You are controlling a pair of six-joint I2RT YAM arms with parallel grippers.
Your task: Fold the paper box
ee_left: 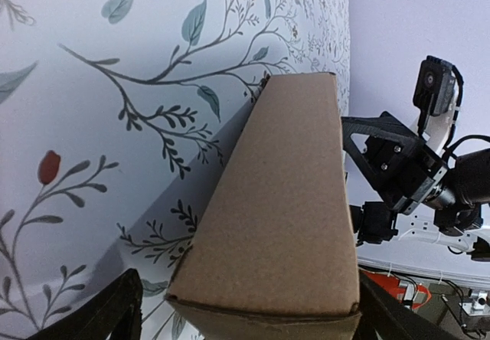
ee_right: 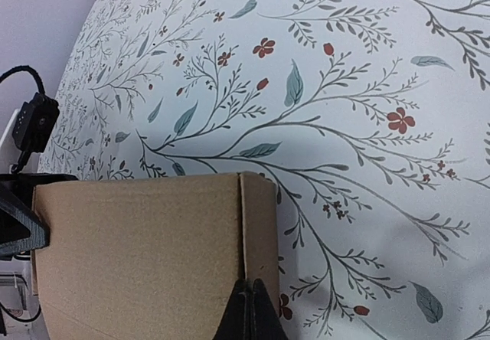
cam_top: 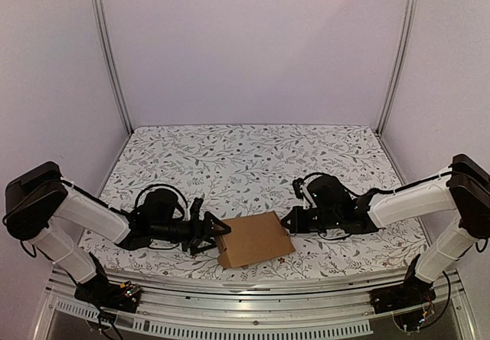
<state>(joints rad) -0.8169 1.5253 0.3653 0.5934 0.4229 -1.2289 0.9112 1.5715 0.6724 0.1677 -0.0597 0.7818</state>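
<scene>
The paper box point(cam_top: 255, 239) is a small plain brown carton lying on the floral cloth near the front edge. My left gripper point(cam_top: 217, 233) is open at the box's left end. In the left wrist view point(ee_left: 249, 313) its two fingers stand either side of that end of the box point(ee_left: 279, 217); I cannot tell if they touch it. My right gripper point(cam_top: 289, 220) is at the box's right end. In the right wrist view point(ee_right: 246, 305) its fingers are shut together, their tip resting on the box point(ee_right: 145, 256) beside the crease of a narrow side panel point(ee_right: 259, 225).
The table is covered with a white floral cloth point(cam_top: 253, 156). Its front edge with a metal rail point(cam_top: 253, 294) runs just below the box. White walls and two metal posts point(cam_top: 111, 57) close in the sides and back.
</scene>
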